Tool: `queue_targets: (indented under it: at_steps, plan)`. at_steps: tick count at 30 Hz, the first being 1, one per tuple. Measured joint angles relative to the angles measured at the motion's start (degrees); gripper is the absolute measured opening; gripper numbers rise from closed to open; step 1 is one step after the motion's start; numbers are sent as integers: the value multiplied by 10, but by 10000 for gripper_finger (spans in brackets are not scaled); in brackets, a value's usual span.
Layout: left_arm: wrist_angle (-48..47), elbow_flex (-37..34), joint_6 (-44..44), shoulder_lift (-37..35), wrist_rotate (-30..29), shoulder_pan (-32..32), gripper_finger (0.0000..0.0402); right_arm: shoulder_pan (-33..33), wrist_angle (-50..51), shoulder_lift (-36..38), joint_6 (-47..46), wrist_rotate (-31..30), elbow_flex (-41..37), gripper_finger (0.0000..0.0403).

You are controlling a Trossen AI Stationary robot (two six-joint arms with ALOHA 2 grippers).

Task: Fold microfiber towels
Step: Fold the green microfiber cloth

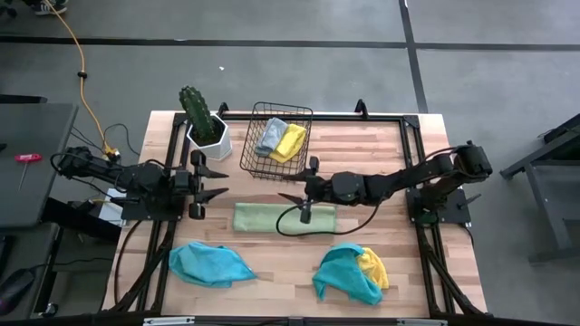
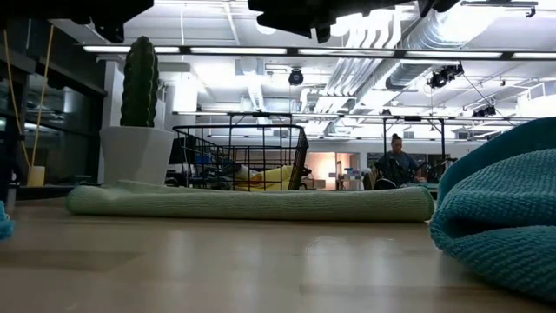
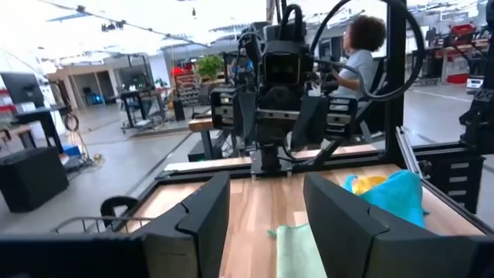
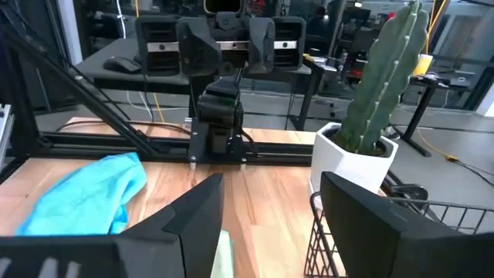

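High view shows six soft towels on the wooden counter (image 1: 381, 154). One light green towel (image 1: 267, 217) lies flat in the middle, folded into a long strip. One teal towel (image 1: 210, 264) sits crumpled near the left front. One more teal towel (image 1: 343, 274) is bunched at the right front, touching a yellow towel (image 1: 373, 266). Two more rest in the black wire basket (image 1: 276, 141) at the far side: a grey towel (image 1: 270, 136) and a second yellow towel (image 1: 291, 142).

One white pot holds a tall green cactus (image 1: 197, 111), left of the basket.

Two dark arms hang above the counter. The left tool (image 1: 214, 183) is partly open, holding nothing. The right tool (image 1: 292, 199) is about half open, over the green strip.
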State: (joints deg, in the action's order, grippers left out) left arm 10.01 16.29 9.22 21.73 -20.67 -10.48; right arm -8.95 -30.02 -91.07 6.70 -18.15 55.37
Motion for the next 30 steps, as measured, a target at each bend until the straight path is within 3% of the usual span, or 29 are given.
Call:
queue_targets:
  at_steps: [6,12,22,30]
  plan:
    - [1,0,6,6,9,0,156,-1,-2,0,-3,-1,0,208]
    - [6,0,37,6,-19,0,156,-1,2,0,-7,-3,0,208]
    - [19,0,-8,9,27,-1,156,-1,28,0,-55,-3,0,208]
    - [18,0,-68,50,56,-2,156,-19,64,0,-123,-26,0,208]
